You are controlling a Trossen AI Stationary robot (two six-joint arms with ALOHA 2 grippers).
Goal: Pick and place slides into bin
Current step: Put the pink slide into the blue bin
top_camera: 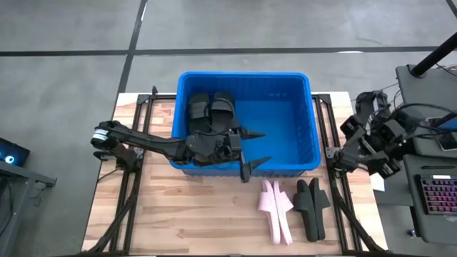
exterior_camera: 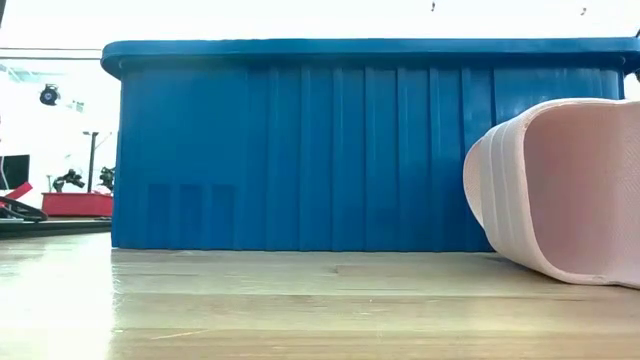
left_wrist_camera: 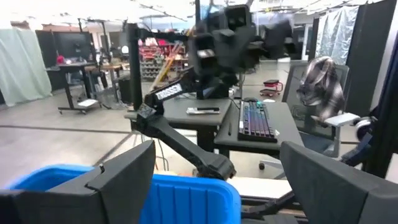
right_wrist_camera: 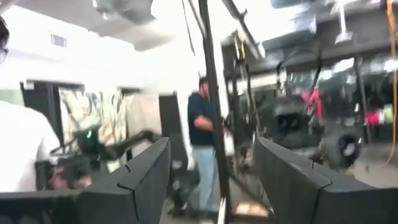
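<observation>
Here the left gripper (top_camera: 251, 151), fingers spread and empty, hangs over the big bright blue plastic bin (top_camera: 307, 114) holding two black slides (top_camera: 210, 109), while two pale pink slides (top_camera: 274, 210) and two black slides (top_camera: 311, 207) lie on the wooden table (top_camera: 193, 214), right gripper (top_camera: 353, 152) moving, open.

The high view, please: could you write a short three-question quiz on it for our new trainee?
1. True or false: the left gripper is open above the bin.
2. How many slides lie on the table, outside the bin?
3. Which colour is the pair nearer the table's middle: A black, B pink, C blue?

Key: 1 true. 2 four, two pink ones and two black ones. 3 B.
</observation>
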